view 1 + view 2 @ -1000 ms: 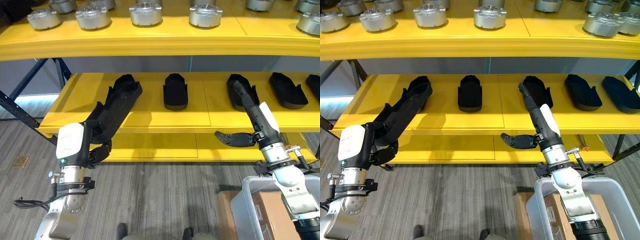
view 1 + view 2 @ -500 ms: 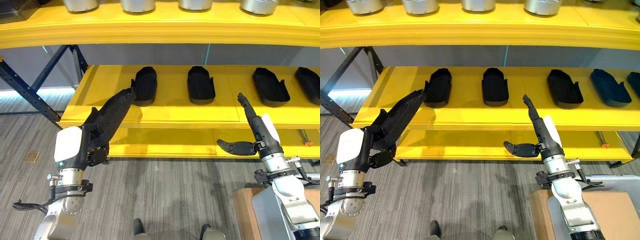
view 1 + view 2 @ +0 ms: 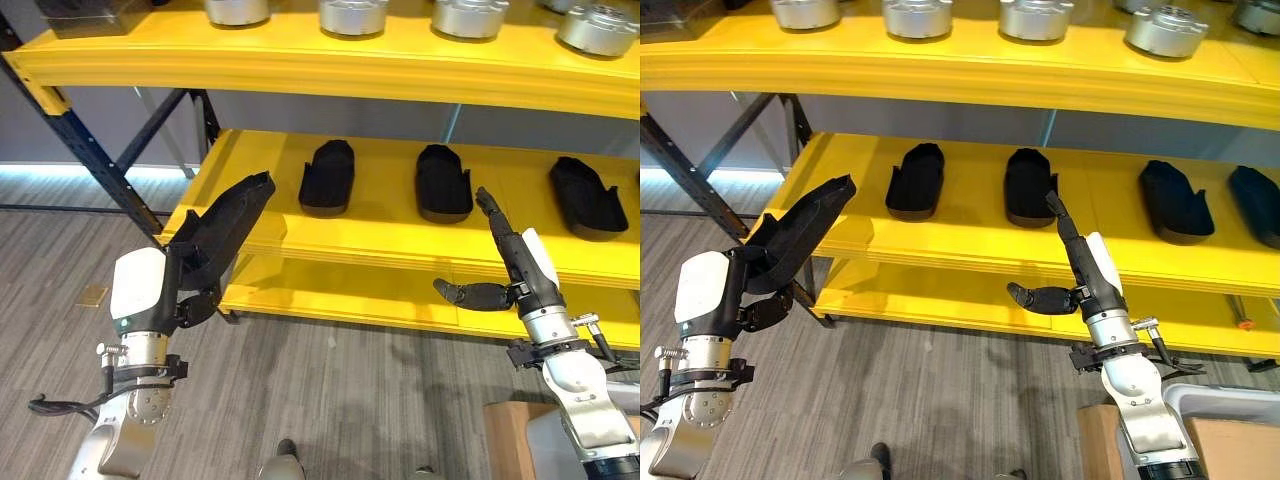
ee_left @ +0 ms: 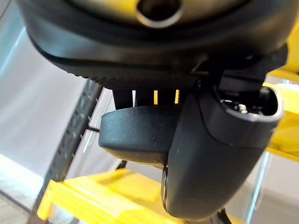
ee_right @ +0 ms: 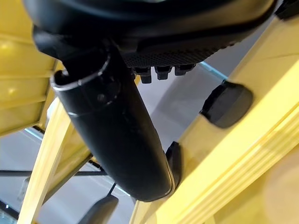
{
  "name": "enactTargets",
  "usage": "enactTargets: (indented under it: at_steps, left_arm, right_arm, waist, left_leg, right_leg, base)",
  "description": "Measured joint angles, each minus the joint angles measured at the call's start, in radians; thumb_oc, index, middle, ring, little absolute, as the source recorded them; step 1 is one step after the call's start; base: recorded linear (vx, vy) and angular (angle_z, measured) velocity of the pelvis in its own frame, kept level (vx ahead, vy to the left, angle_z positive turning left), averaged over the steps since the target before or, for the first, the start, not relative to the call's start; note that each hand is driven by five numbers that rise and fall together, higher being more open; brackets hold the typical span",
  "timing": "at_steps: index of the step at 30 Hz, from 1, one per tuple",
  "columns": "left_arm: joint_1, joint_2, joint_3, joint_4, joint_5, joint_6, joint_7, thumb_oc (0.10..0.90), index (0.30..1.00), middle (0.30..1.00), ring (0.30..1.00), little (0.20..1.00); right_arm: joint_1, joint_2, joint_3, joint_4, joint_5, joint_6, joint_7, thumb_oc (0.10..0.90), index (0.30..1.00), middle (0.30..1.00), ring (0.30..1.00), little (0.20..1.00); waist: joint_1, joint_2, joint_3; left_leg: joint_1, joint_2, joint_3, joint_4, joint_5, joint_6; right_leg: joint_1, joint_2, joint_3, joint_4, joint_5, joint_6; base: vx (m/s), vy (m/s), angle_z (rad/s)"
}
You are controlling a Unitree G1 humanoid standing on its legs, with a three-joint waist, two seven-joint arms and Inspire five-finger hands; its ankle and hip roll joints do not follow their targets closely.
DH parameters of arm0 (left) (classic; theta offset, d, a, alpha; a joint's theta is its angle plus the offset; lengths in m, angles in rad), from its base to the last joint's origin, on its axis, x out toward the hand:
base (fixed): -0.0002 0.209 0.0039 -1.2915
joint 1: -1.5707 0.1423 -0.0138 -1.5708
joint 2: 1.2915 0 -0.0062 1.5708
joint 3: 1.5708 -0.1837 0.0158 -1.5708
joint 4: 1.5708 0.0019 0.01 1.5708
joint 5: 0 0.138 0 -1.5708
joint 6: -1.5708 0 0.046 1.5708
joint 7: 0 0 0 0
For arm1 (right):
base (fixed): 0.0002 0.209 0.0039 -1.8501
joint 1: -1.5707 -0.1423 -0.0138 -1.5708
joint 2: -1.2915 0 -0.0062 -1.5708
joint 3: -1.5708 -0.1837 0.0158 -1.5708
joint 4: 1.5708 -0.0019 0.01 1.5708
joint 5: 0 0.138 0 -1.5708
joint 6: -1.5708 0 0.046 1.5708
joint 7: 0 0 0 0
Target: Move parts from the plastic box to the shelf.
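The left hand (image 3: 190, 285) is raised in front of the left end of the yellow metal shelf (image 3: 380, 235), its fingers (image 4: 135, 137) curled round a long black moulded plastic part (image 3: 225, 225) that tilts up toward the middle shelf level without touching it. The right hand (image 3: 510, 270) is held before the shelf's front edge with its fingers (image 3: 492, 215) straight and pressed together, thumb out to the side, holding nothing. Four similar black moulded parts (image 3: 328, 177) lie apart on the middle level. Round silver metal parts (image 3: 352, 14) stand on the top level. The grey plastic box (image 3: 1230, 410) shows at the lower right corner.
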Motion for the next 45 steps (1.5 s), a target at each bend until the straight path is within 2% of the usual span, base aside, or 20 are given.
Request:
enactTargets:
  at_steps: [1,3,4,6,8,10,12,13,15,18,25,28,29,33,35,38,39,42,44,45]
  left_arm:
    - [-0.013,0.003,-0.002,0.000,0.000,0.001,0.003,0.400,0.300,0.300,0.300,0.300]
    - [-0.025,0.008,-0.004,0.003,0.002,0.005,0.003,0.400,0.300,0.300,0.300,0.300]
    - [-0.023,0.008,-0.006,0.003,0.002,0.011,0.004,0.400,0.300,0.300,0.300,0.300]
    - [-0.009,0.019,0.001,0.009,0.002,0.024,0.002,0.400,0.300,0.300,0.300,0.300]
    - [-0.005,0.024,0.002,0.013,0.002,0.037,-0.001,0.400,0.300,0.300,0.300,0.300]
    - [0.007,0.021,0.004,0.012,0.001,0.042,-0.001,0.400,0.300,0.300,0.300,0.300]
    - [0.015,0.025,0.008,0.009,0.002,0.042,-0.002,0.400,0.300,0.300,0.300,0.300]
    - [0.017,0.024,0.008,0.009,0.002,0.042,-0.003,0.400,0.300,0.300,0.300,0.300]
    - [0.024,0.020,0.009,0.004,0.003,0.041,-0.004,0.400,0.300,0.300,0.300,0.300]
    - [0.030,-0.002,0.008,0.003,0.009,0.041,-0.011,0.400,0.300,0.300,0.300,0.300]
    - [0.035,-0.008,0.006,-0.006,0.000,0.037,-0.025,0.400,0.300,0.300,0.300,0.300]
    - [0.034,-0.007,0.003,-0.006,-0.001,0.035,-0.030,0.400,0.300,0.300,0.300,0.300]
    - [0.032,-0.007,0.002,-0.006,-0.003,0.034,-0.031,0.400,0.300,0.300,0.300,0.300]
    - [0.048,-0.008,-0.002,-0.006,-0.040,0.022,-0.044,0.400,0.300,0.300,0.300,0.300]
    - [0.054,-0.007,0.001,-0.004,-0.042,0.017,-0.044,0.400,0.300,0.300,0.300,0.300]
    - [0.069,-0.007,0.004,-0.004,-0.042,0.016,-0.043,0.400,0.300,0.300,0.300,0.300]
    - [0.072,-0.008,0.004,-0.004,-0.042,0.016,-0.043,0.400,0.300,0.300,0.300,0.300]
    - [0.074,-0.008,0.001,-0.004,-0.042,0.015,-0.043,0.400,0.300,0.300,0.300,0.300]
    - [0.069,-0.008,0.000,-0.010,-0.042,0.007,-0.044,0.400,0.300,0.300,0.300,0.300]
    - [0.062,-0.004,0.000,-0.010,-0.041,0.004,-0.044,0.400,0.300,0.300,0.300,0.300]
  right_arm:
    - [-0.001,0.011,0.003,-0.002,-0.005,0.001,-0.002,0.900,1.000,1.000,1.000,1.000]
    - [0.002,0.028,0.007,-0.003,-0.006,0.002,-0.002,0.900,1.000,1.000,1.000,1.000]
    - [0.002,0.029,0.011,-0.003,-0.007,0.004,0.000,0.900,1.000,1.000,1.000,1.000]
    - [0.015,0.064,0.022,-0.004,-0.006,0.005,0.005,0.900,1.000,1.000,1.000,1.000]
    - [0.013,0.060,0.021,-0.006,-0.005,0.003,0.013,0.900,1.000,1.000,1.000,1.000]
    - [0.012,0.060,0.021,-0.006,-0.004,0.003,0.019,0.900,1.000,1.000,1.000,1.000]
    - [0.012,0.054,0.021,-0.014,-0.002,-0.001,0.020,0.900,1.000,1.000,1.000,1.000]
    - [0.012,0.052,0.021,-0.016,-0.002,-0.003,0.021,0.900,1.000,1.000,1.000,1.000]
    - [0.011,0.050,0.021,-0.016,-0.002,-0.004,0.024,0.900,1.000,1.000,1.000,1.000]
    - [0.010,0.049,0.020,-0.012,-0.003,-0.004,0.026,0.900,1.000,1.000,1.000,1.000]
    - [0.010,0.028,0.012,0.001,-0.002,0.001,0.028,0.900,1.000,1.000,1.000,1.000]
    - [0.009,0.016,0.011,0.001,0.000,0.000,0.028,0.900,1.000,1.000,1.000,1.000]
    - [0.005,0.014,0.009,0.001,0.005,0.000,0.028,0.900,1.000,1.000,1.000,1.000]
    - [0.005,0.010,0.008,0.004,0.022,0.000,0.029,0.900,1.000,1.000,1.000,1.000]
    - [0.003,0.021,0.008,0.006,0.038,0.000,0.029,0.900,1.000,1.000,1.000,1.000]
    - [0.001,0.020,0.008,0.011,0.038,0.000,0.029,0.900,1.000,1.000,1.000,1.000]
    - [0.002,0.018,0.007,0.013,0.038,0.001,0.029,0.900,1.000,1.000,1.000,1.000]
    - [0.007,0.018,-0.004,0.014,0.038,0.002,0.027,0.900,1.000,1.000,1.000,1.000]
    - [0.016,0.017,-0.036,0.014,0.037,0.003,0.022,0.900,1.000,1.000,1.000,1.000]
    - [0.023,0.022,-0.042,0.014,0.037,0.003,0.014,0.900,1.000,1.000,1.000,1.000]
  waist:
    - [0.005,0.003,-0.002]
    - [-0.010,0.005,-0.004]
    - [-0.014,0.011,-0.003]
    - [-0.022,0.005,-0.003]
    - [-0.033,-0.004,-0.002]
    - [-0.034,-0.009,-0.004]
    - [-0.052,-0.026,-0.009]
    - [-0.054,-0.032,-0.014]
    - [-0.052,-0.020,-0.014]
    - [-0.053,-0.002,-0.015]
    - [-0.053,0.037,-0.031]
    - [-0.054,0.031,-0.031]
    - [-0.055,0.017,-0.030]
    - [-0.028,0.018,-0.026]
    - [-0.026,0.003,-0.019]
    - [-0.028,0.006,-0.019]
    - [-0.038,0.007,-0.017]
    - [-0.075,0.016,-0.015]
    - [-0.088,0.056,-0.009]
    - [-0.093,0.061,-0.006]
  left_leg:
    - [-0.016,0.000,0.012,0.022,-0.018,-0.006]
    - [-0.030,-0.031,0.029,0.053,-0.047,0.021]
    - [-0.024,-0.034,0.025,0.040,-0.041,0.043]
    - [0.035,-0.033,0.050,-0.055,-0.006,0.068]
    - [0.098,-0.055,0.073,-0.160,0.035,0.099]
    - [0.153,-0.059,0.091,-0.244,0.076,0.101]
    - [0.179,-0.087,0.096,-0.295,0.098,0.092]
    - [0.180,-0.099,0.096,-0.306,0.101,0.088]
    - [0.180,-0.097,0.096,-0.333,0.117,0.081]
    - [0.218,-0.079,0.081,-0.390,0.140,0.071]
    - [0.246,-0.061,0.030,-0.398,0.133,0.048]
    - [0.196,-0.063,-0.004,-0.321,0.132,0.013]
    - [0.142,-0.076,-0.018,-0.247,0.138,-0.001]
    - [0.120,-0.075,-0.049,-0.184,0.163,-0.032]
    - [0.108,-0.051,-0.071,-0.161,0.143,-0.013]
    - [0.135,0.056,-0.127,-0.263,0.146,-0.028]
    - [0.140,0.092,-0.123,-0.285,0.151,-0.035]
    - [0.142,0.137,-0.059,-0.295,0.169,-0.041]
    - [0.169,0.153,-0.032,-0.310,0.233,-0.045]
    - [0.180,0.151,-0.018,-0.325,0.220,-0.061]
  right_leg:
    - [-0.021,-0.024,0.007,0.022,0.017,-0.018]
    - [-0.033,-0.033,0.009,0.018,0.080,-0.110]
    - [-0.061,-0.038,0.035,0.038,0.123,-0.134]
    - [-0.135,0.035,0.112,0.125,0.046,-0.093]
    - [-0.164,0.134,0.081,0.135,-0.006,-0.103]
    - [-0.179,0.227,0.067,0.134,-0.038,-0.117]
    - [-0.180,0.288,0.035,0.081,-0.025,-0.128]
    - [-0.178,0.298,0.041,0.047,-0.001,-0.158]
    - [-0.163,0.316,0.043,-0.028,0.057,-0.166]
    - [-0.104,0.350,0.033,-0.110,0.088,-0.183]
    - [-0.058,0.366,-0.002,-0.110,0.043,-0.197]
    - [-0.076,0.368,0.005,-0.061,-0.003,-0.216]
    - [-0.091,0.339,-0.004,-0.060,-0.001,-0.228]
    - [-0.078,0.338,-0.020,-0.045,-0.024,-0.235]
    - [-0.069,0.337,-0.017,-0.049,-0.032,-0.258]
    - [-0.075,0.363,0.006,-0.047,-0.024,-0.272]
    - [-0.075,0.367,0.010,-0.045,-0.024,-0.273]
    - [-0.075,0.373,0.009,-0.040,-0.023,-0.274]
    - [-0.074,0.395,0.017,-0.032,-0.025,-0.261]
    - [-0.080,0.392,0.020,-0.017,-0.034,-0.245]
  base:
    - [0.11,0.574,0.06]
    - [0.11,0.421,-0.15]
    - [0.08,0.210,-0.14]
    - [0.11,0.253,-0.39]
    - [0.11,0.180,-0.35]
    - [0.04,0.060,-0.16]
    - [0.04,0.005,0.08]
    - [0.06,-0.039,0.07]
    - [0.08,-0.052,-0.03]
    - [0.17,-0.135,0.05]
    - [0.07,-0.152,0.19]
    - [-0.03,-0.180,0.40]
    - [-0.01,-0.051,0.31]
    - [0.06,-0.068,0.17]
    - [0.11,0.026,-0.03]
    - [0.08,0.066,-0.27]
    - [0.06,0.143,-0.24]
    - [0.06,0.110,-0.15]
    - [0.06,0.134,-0.20]
    - [0.04,0.108,-0.10]
